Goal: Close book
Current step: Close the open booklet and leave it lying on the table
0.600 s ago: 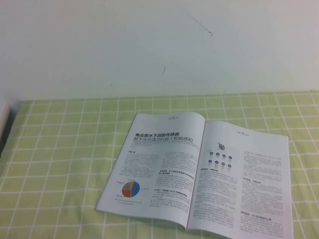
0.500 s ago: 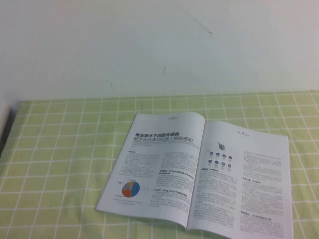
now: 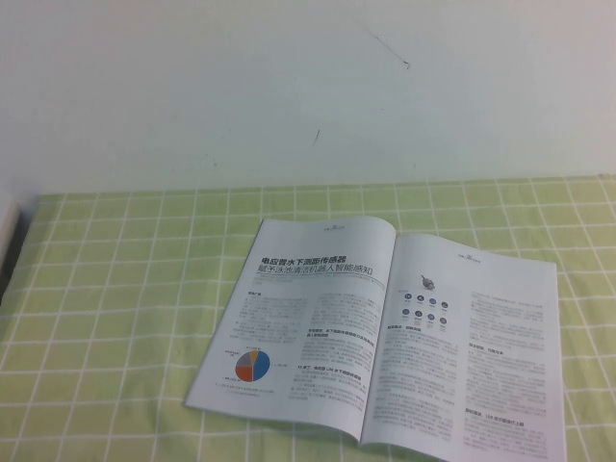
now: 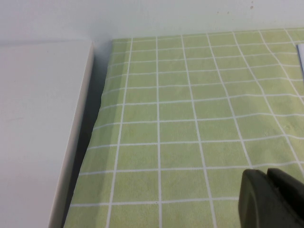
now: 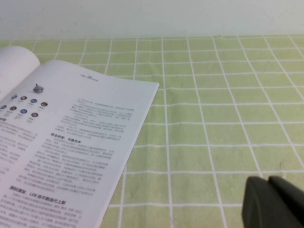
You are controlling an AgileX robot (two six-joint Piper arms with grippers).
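Open and flat on the green-checked tablecloth (image 3: 115, 289): the book (image 3: 385, 337), both pages face up, spine pointing toward the wall (image 3: 289, 87). Lies in the middle-to-right part of the table in the high view, nearer the robot than the wall, near edge cut off by the frame. Left page carrying a bold heading and a pie chart (image 3: 253, 366); right page carrying a cluster of small round icons (image 3: 425, 306) above columns of text. Not yet closed.

Out of the high view, caught only by its own wrist camera: the right gripper (image 5: 268, 185) — two dark fingers pressed side by side, no gap showing, nothing held. Sits off the book's right side, apart from the outer edge of the right page, with only bare checked cloth between. Cannot tell its height above the cloth.

Same for the left gripper (image 4: 266, 178): fingers together, empty, seen only from its wrist camera. Placed over the left part of the cloth, well apart from the book, much of the check pattern lying between.

Around: plain white wall behind the table, marked by a thin dark scratch (image 3: 385, 46) and a few specks. Along the table's left edge a white board (image 4: 38, 133), flat, with a dark gap between it and the cloth's edge — also visible as a pale sliver at the far left of the high view.
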